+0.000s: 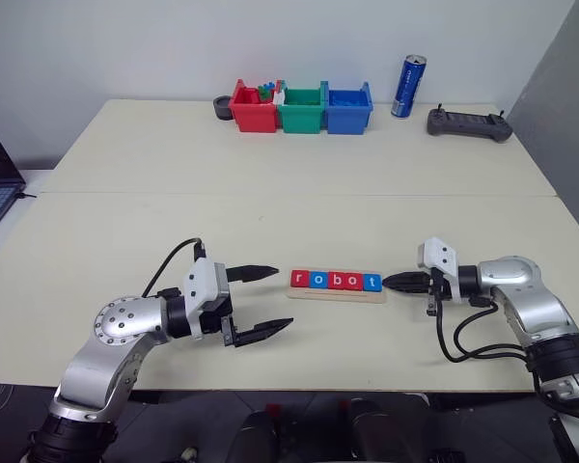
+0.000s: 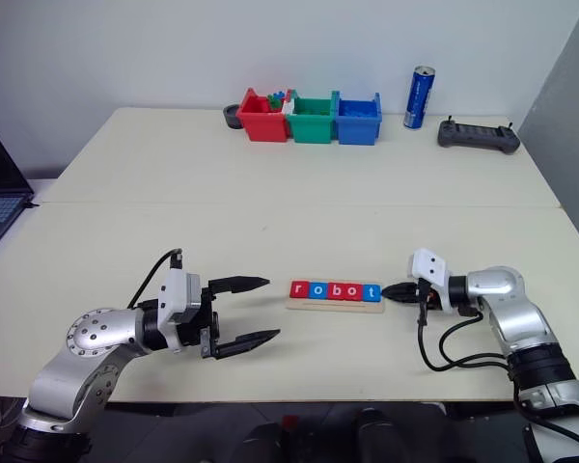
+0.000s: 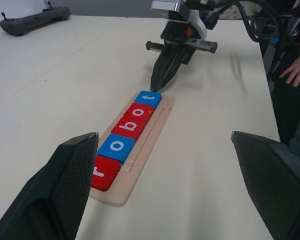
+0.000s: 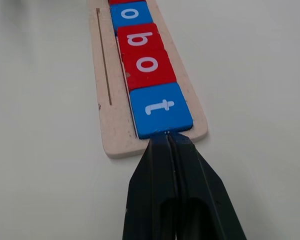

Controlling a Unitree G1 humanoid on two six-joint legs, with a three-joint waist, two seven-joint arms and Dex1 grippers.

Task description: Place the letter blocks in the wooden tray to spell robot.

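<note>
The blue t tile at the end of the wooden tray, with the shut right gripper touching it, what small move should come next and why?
Probably draw the right gripper straight back off the blue t tile. All five red and blue letter tiles already sit in a row on the pale wooden tray reading robot, so further pushing would likely shift them. The left gripper hangs open, clear of the tray.

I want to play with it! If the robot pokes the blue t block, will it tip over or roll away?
Probably not. The blue t block is flat and square, so it likely slides rather than rolls. It lies low in the wooden tray, tight against the red o block, so a poke from the right pincer would probably shove the row.
</note>
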